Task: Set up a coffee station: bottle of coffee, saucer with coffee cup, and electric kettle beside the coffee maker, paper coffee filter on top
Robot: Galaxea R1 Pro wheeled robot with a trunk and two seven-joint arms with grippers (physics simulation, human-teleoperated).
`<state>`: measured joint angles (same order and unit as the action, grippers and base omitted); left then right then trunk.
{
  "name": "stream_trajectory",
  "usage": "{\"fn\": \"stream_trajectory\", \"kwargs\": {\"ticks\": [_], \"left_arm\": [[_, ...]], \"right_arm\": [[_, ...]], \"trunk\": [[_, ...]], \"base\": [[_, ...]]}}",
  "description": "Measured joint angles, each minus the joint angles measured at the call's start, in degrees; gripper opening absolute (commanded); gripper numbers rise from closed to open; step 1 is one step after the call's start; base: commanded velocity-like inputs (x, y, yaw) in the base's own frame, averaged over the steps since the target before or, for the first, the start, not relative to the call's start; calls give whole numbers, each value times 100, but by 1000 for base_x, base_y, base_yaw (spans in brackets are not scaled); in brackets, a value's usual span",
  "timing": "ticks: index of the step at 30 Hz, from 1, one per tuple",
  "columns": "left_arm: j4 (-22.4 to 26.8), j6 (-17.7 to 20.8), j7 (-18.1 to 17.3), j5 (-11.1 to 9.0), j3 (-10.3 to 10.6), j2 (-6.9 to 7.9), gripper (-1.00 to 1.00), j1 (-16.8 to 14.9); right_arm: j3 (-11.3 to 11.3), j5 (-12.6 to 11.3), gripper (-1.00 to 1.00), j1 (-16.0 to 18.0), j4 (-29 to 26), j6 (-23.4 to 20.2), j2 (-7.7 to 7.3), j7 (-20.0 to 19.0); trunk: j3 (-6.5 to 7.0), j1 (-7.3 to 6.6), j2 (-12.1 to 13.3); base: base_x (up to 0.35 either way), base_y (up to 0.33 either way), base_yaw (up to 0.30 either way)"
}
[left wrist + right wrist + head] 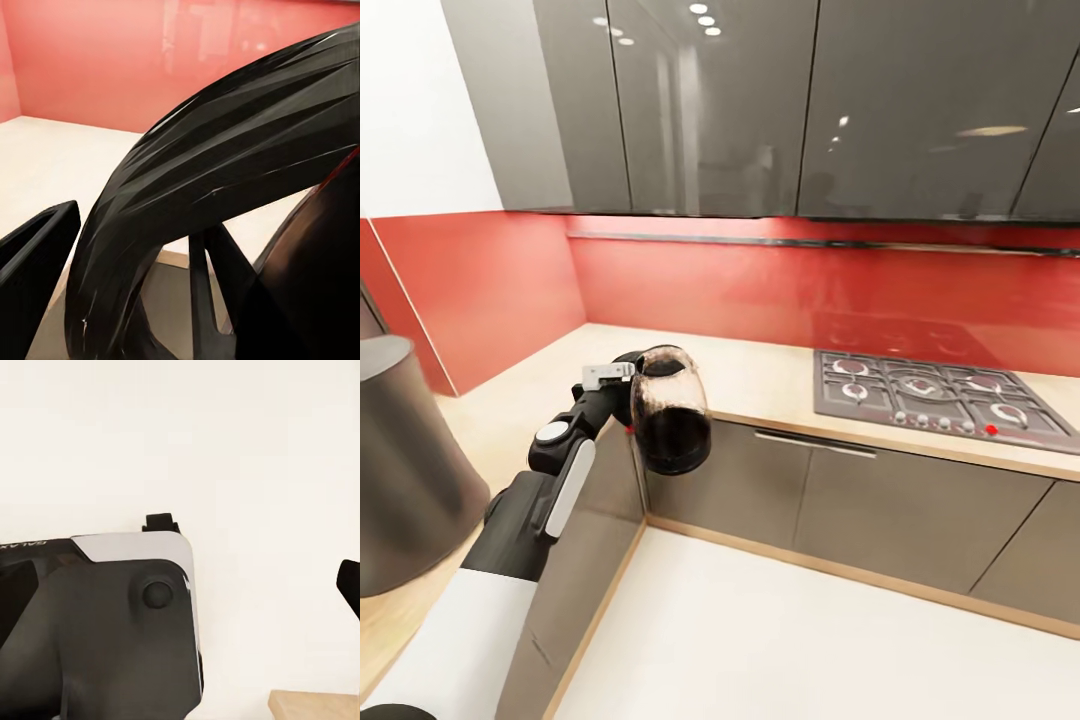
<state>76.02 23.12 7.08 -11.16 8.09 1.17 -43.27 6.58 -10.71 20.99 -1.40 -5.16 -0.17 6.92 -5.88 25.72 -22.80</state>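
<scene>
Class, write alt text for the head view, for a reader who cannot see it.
The robot's left gripper holds a dark glass electric kettle out over the corner of a beige countertop. A gas hob sits on the counter to the right, with a red backsplash and glossy grey wall cabinets behind.

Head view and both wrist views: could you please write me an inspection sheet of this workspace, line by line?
Surface: beige L-shaped countertop, with a gas hob set in it.
Job's things: glass vessel with dark contents and a black handle, likely the kettle, held above the counter's inner corner edge.
Clutter: large grey cylinder at the left.
Grippers: left gripper shut on the vessel's handle; right, a dark fingertip at the picture's edge, state not readable.
Cables: nothing seen.
Surroundings: red backsplash, glossy grey wall cabinets, base cabinets, pale floor.
</scene>
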Motion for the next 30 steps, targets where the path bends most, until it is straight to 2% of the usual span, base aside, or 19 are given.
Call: {"fn": "stream_trajectory", "kwargs": {"ticks": [30], "left_arm": [[-9, -5, 10, 9, -2, 17, -100, 17]], "right_arm": [[-5, 0, 100, 0, -4, 0, 0, 0]], "trunk": [[0, 0, 0]], "base": [[337, 0, 0]]}}
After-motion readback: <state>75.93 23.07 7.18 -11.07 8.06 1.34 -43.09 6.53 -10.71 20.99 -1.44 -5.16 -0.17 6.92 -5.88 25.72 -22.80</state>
